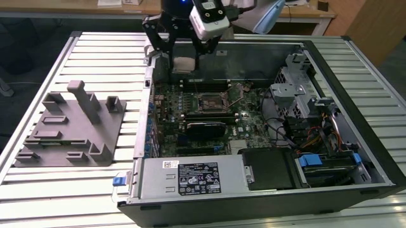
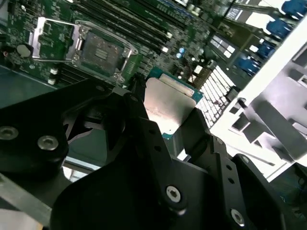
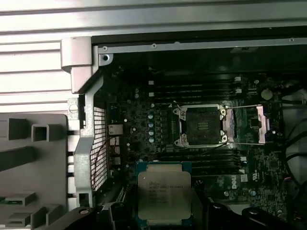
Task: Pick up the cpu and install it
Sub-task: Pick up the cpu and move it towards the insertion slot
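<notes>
The cpu (image 1: 184, 64), a flat square chip with a pale silvery top, hangs in the air over the far part of the open computer case, toward its left end in the exterior view. My gripper (image 1: 184, 61) is shut on it, with a black finger (image 2: 136, 120) on each side of the chip (image 2: 168, 108). The first wrist view looks down past the cpu (image 3: 163, 196) at the motherboard. The silver-framed socket (image 3: 200, 125) lies there with its metal lid swung open beside it. The socket (image 1: 208, 101) is below the chip and nearer the case's middle. The second wrist view also has the socket (image 2: 100, 48).
The computer case (image 1: 355, 109) lies open on a slatted metal table (image 1: 63, 190). Memory sticks (image 1: 204, 85) flank the socket. A power supply (image 1: 190, 176) fills the near side, and drive cages with cables (image 1: 304, 95) the exterior view's right. A grey fixture (image 1: 70, 126) stands at its left.
</notes>
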You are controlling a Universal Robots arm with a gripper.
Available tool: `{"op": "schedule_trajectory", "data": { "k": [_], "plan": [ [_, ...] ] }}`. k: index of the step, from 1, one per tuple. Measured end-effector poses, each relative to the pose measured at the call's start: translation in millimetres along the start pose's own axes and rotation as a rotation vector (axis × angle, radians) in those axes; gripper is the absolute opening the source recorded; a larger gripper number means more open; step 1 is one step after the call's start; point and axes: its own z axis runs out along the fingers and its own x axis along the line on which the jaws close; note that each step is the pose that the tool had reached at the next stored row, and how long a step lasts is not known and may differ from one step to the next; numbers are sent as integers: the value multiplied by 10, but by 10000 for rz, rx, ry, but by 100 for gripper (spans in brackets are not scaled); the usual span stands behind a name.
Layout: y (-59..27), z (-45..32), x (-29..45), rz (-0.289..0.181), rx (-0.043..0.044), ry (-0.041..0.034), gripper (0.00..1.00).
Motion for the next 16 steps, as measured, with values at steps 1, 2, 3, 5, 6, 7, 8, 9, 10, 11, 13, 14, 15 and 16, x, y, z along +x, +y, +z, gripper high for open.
{"op": "schedule_trajectory", "data": {
  "k": [1, 2, 3, 5, 6, 7, 8, 9, 10, 11, 13, 14, 15, 16],
  "plan": [
    [2, 17, -38, 1, 1, 15, 54],
    [3, 35, -75, 1, 1, 30, 54],
    [5, 52, -111, 2, 2, 45, 54],
    [7, 88, -182, 3, 4, 75, 54],
    [8, 105, -211, 3, 4, 85, 54],
    [10, 124, -240, 4, 3, 95, 54],
    [11, 141, -264, 4, 4, 105, 54],
    [12, 158, -285, 5, 5, 113, 54],
    [14, 175, -303, 5, 7, 121, 54],
    [15, 193, -318, 5, 8, 127, 54],
    [18, 230, -340, 5, 7, 134, 54],
    [21, 248, -350, 5, 8, 137, 54],
    [24, 266, -358, 5, 9, 140, 54],
    [29, 284, -363, 6, 10, 143, 54]
  ]
}}
